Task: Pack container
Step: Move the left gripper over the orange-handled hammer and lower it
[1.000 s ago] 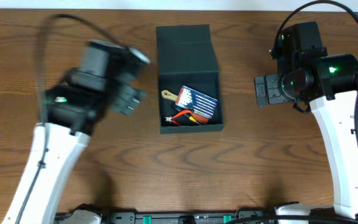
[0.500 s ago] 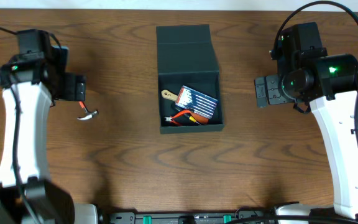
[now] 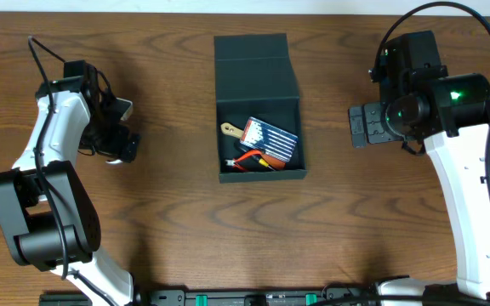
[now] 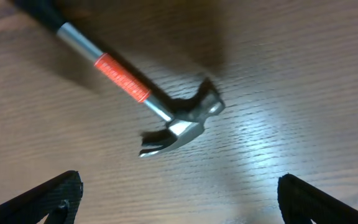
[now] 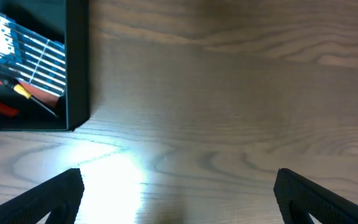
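Since half a second ago the left arm has folded in, and the left pincer (image 3: 117,140) now covers the spot where the hammer lay. The right arm has not moved.

Overhead: the container (image 3: 253,64), flap lid open, stands mid-tabletop between the arms, well to the right of the left pincer and nearer the right pincer (image 3: 360,126).

Left wrist: the hammer (image 4: 179,121) lies flat on the tabletop (image 4: 291,74), just ahead of the released, wide-spread left pincer (image 4: 179,202), with its handle running up-left.

Right wrist: the right pincer (image 5: 179,199) is released and empty, and the container's corner (image 5: 76,62) shows at upper left.
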You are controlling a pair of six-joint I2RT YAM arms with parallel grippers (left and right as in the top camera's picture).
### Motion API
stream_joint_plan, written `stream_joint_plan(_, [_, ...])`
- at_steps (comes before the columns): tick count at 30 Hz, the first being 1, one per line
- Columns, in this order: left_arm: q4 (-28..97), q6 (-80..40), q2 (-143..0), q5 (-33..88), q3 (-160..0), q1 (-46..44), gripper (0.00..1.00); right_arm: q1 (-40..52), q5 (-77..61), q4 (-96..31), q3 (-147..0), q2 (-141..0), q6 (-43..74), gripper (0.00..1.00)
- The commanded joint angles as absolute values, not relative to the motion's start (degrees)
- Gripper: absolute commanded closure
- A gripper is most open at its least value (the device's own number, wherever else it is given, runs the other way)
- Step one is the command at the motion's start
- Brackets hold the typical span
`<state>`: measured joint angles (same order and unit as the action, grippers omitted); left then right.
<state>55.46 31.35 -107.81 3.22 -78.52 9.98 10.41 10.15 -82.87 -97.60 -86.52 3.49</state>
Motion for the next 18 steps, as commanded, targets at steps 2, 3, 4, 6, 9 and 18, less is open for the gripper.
stream_joint_plan(2, [55.1, 38.3, -107.5, 7.1, -77.0, 10.2, 0.02, 10.0, 10.9, -83.0, -97.6, -86.6, 4.3, 0.01])
stream_joint_plan(3, [54.8, 39.1, -107.5, 7.1, -76.6, 10.2, 0.02, 10.0, 10.9, -83.0, -97.6, -86.6, 4.3, 0.01])
stream_joint_plan(4, [54.3, 39.5, -107.5, 7.1, -76.3, 10.2, 0.01, 10.0, 10.9, -83.0, -97.6, -86.6, 4.3, 0.01])
stream_joint_plan(6, [53.2, 39.5, -107.5, 7.1, -75.9, 10.4, 0.02, 10.0, 10.9, -83.1, -97.6, -86.6, 4.3, 0.01])
stream_joint_plan(9, [52.3, 40.4, -107.5, 7.1, -75.9, 10.6, 0.02, 10.0, 10.9, -83.2, -97.6, -86.6, 4.3, 0.01])
stream_joint_plan(18, [48.9, 40.9, -107.5, 7.1, -75.8, 10.7, 0.02, 10.0, 11.0, -83.2, -97.6, -86.6, 4.3, 0.01])
